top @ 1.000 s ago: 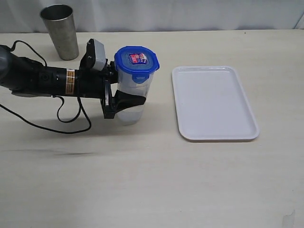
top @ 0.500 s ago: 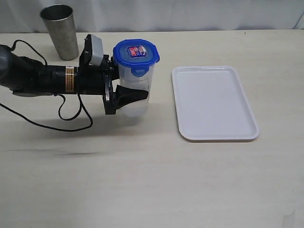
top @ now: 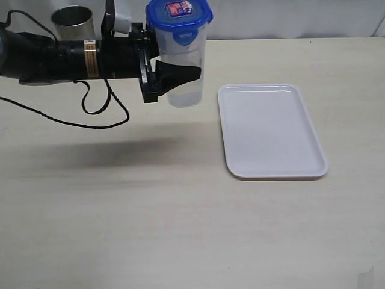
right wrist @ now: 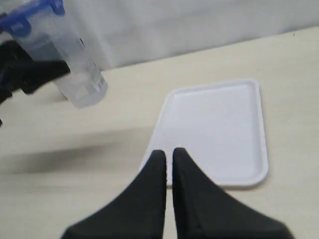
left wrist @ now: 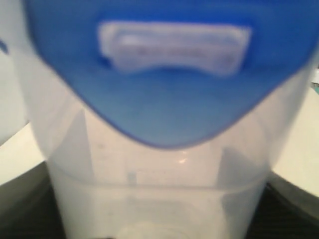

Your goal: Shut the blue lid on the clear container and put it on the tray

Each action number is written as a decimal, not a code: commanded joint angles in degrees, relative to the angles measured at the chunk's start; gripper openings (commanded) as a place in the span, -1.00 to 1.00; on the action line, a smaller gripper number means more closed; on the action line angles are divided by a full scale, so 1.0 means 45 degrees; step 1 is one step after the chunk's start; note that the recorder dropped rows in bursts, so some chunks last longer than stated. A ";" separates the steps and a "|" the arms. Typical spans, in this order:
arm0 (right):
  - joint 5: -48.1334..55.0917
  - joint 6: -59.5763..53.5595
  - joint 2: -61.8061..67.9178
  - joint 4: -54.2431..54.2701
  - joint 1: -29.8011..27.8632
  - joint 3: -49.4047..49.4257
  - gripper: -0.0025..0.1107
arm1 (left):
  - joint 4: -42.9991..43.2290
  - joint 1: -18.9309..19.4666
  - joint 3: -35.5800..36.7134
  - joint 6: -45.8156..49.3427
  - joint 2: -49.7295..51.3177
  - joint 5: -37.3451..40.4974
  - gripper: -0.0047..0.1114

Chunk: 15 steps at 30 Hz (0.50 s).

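Pale tabletop below; my left gripper is clamped around the clear container, held off the surface, blue lid on its rim above the fingers. The tray lies beyond those fingertips, lower; my right gripper is pinched narrow, empty.

Lid looking glossy plastic; container translucent plastic; tray smooth white plastic; cup showing brushed metal; table matt.

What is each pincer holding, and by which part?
Left pincer grips the clear container by its side walls, mid-height. Right pincer holds nothing.
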 commanded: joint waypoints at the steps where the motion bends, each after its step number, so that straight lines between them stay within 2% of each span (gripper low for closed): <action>1: -0.0172 0.0054 -0.0056 0.0000 -0.0049 0.1364 -0.88 | -0.0464 -0.0992 -0.0211 -0.0165 -0.0203 0.0097 -0.92; 8: -0.2440 0.0054 -0.0056 0.0128 -0.0049 0.1842 -0.88 | -0.0495 -0.2379 -0.0211 0.0215 -0.0203 0.1319 -0.92; 15: -0.2386 0.0054 -0.0056 0.0128 -0.0049 0.1842 -0.88 | -0.0615 -0.3067 -0.0211 0.0235 -0.0203 0.1386 -0.92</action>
